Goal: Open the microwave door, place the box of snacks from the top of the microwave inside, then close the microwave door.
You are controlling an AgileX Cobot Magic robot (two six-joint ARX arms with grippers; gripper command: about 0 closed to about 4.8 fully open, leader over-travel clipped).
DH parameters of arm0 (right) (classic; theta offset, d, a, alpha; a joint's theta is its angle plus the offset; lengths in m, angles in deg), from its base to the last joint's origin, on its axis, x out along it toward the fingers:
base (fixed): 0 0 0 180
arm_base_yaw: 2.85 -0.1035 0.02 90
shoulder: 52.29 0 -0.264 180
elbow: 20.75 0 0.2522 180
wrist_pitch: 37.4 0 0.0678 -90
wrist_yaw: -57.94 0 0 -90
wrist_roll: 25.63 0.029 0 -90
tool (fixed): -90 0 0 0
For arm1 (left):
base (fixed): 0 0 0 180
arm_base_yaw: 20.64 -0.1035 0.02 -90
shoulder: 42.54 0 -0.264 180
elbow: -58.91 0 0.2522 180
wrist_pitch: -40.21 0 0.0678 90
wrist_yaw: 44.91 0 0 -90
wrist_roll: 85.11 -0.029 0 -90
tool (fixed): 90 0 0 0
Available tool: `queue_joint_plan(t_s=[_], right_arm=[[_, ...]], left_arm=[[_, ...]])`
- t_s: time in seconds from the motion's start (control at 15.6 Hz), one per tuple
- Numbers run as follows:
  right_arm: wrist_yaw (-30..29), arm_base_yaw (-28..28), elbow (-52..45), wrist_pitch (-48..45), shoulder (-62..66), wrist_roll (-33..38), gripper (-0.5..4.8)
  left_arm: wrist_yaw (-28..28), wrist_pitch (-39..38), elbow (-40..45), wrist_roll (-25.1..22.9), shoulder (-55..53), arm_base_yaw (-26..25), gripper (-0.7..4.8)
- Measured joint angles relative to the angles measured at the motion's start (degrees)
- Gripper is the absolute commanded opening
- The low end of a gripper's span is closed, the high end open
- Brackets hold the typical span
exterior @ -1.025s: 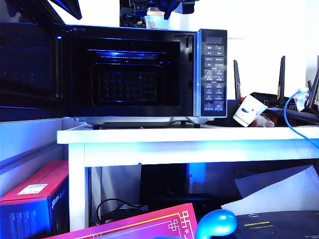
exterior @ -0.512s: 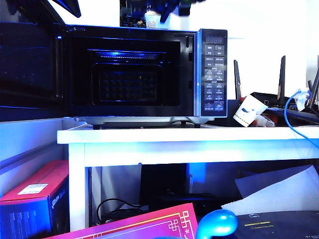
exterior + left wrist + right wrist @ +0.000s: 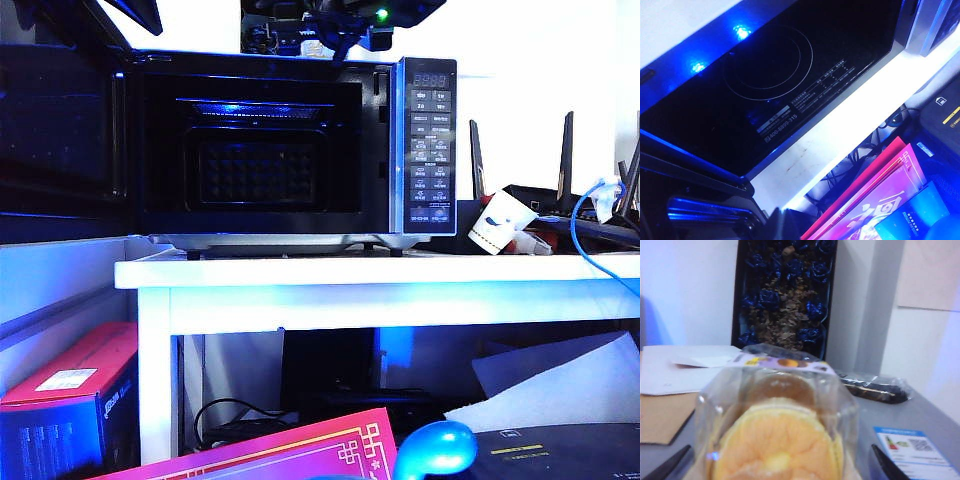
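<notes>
Right gripper (image 3: 775,467) has dropped lower onto the microwave (image 3: 290,150) roof over the last second, hiding the box of snacks (image 3: 777,425) from the outside camera. Fingers spread wide either side of the box, not clamped. Door (image 3: 60,130) swung open, cavity empty. Left gripper shut, holding nothing. Grasp looks next.

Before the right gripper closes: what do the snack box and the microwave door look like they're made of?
Box of snacks: thin clear plastic, glossy, seemingly flexible; glare and creases show over the cakes. The open right gripper straddles it.
Microwave door: swung open, apparently dark glass, its inner face mirroring lights.
Left gripper: near the door, shut on nothing.
</notes>
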Motion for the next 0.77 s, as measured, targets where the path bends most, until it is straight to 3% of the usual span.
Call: queue_joint_plan(t_s=[0.77], right_arm=[[-6.0, 2.1, 0.0, 1.7, 0.0, 3.5, 4.79]], left_arm=[[0.0, 0.0, 0.0, 0.0, 0.1, 0.0, -0.06]])
